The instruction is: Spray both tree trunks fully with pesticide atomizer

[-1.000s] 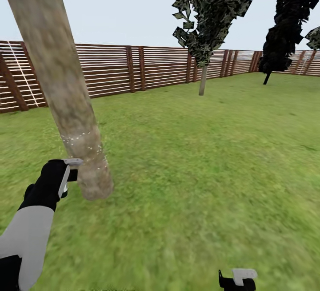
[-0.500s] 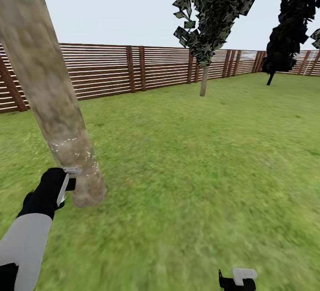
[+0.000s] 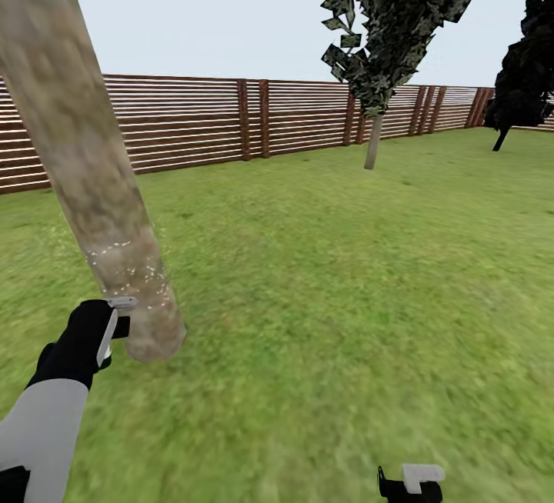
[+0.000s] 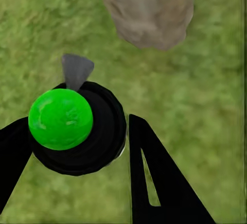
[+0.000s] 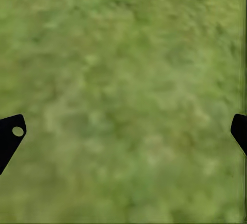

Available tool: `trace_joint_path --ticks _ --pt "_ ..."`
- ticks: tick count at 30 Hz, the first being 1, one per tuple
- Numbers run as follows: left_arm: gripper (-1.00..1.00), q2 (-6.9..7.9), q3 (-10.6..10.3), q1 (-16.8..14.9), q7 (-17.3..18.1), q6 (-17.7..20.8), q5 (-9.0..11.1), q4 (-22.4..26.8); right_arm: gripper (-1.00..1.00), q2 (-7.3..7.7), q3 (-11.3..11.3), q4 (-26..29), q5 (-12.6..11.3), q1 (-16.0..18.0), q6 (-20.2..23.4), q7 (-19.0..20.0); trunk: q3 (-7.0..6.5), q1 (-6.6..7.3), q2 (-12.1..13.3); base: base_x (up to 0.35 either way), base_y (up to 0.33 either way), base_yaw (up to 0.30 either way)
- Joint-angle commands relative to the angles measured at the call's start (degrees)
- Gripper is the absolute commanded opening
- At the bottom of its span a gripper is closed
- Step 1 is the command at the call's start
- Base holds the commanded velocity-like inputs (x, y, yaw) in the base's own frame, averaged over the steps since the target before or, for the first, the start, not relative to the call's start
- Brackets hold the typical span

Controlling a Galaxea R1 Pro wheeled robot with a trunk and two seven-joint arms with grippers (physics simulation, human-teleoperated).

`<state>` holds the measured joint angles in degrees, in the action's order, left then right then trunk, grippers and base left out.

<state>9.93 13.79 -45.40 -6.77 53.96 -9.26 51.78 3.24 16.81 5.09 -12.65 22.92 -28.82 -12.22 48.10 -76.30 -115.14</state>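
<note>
No legible text or markings anywhere.

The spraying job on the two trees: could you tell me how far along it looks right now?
Done: the atomizer is off the floor, held in the left gripper. In hand: white specks dot only the lowest part of the near tree trunk. Left: the bare trunk above, then the far tree by the fence. The right gripper hangs open over the lawn.

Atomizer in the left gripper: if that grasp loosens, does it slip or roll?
The small round atomizer with black body and green domed top sits between the left gripper fingers. Its round, smooth-looking body would probably twist or slip out easily. Dropped on the green lawn, it would likely roll little. It looks rigid, and light given its small size.
</note>
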Motion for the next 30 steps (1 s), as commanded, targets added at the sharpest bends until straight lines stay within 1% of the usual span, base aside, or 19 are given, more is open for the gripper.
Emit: trace_joint_path --ticks 1,9,12,24,30 --pt "-1.0 -0.01 0.0 -0.04 0.05 0.28 -0.32 0.07 1.0 0.01 0.5 0.01 -0.44 0.02 -0.1 -0.17 0.05 0.0 -0.02 0.096 -0.262 0.001" --pt "-1.0 0.02 0.01 -0.06 0.0 0.36 -0.34 0.78 1.0 0.01 0.5 0.01 -0.44 0.02 -0.1 -0.17 0.05 0.0 -0.02 0.094 -0.263 0.0" --pt "-1.0 -0.06 0.05 -0.6 0.0 0.43 -0.46 0.86 1.0 0.01 0.5 0.01 -0.44 0.02 -0.1 -0.17 0.05 0.0 -0.02 0.094 -0.263 0.064" --pt "-1.0 -0.17 0.01 -1.17 0.0 0.64 -0.54 1.03 1.0 0.01 0.5 0.01 -0.44 0.02 -0.1 -0.17 0.05 0.0 -0.02 0.124 -0.259 0.268" --pt "-1.0 -0.02 0.15 -0.11 -0.05 0.28 -0.58 0.57 1.0 0.01 0.5 0.01 -0.44 0.02 -0.1 -0.17 0.05 0.0 -0.02 0.051 -0.262 0.276"
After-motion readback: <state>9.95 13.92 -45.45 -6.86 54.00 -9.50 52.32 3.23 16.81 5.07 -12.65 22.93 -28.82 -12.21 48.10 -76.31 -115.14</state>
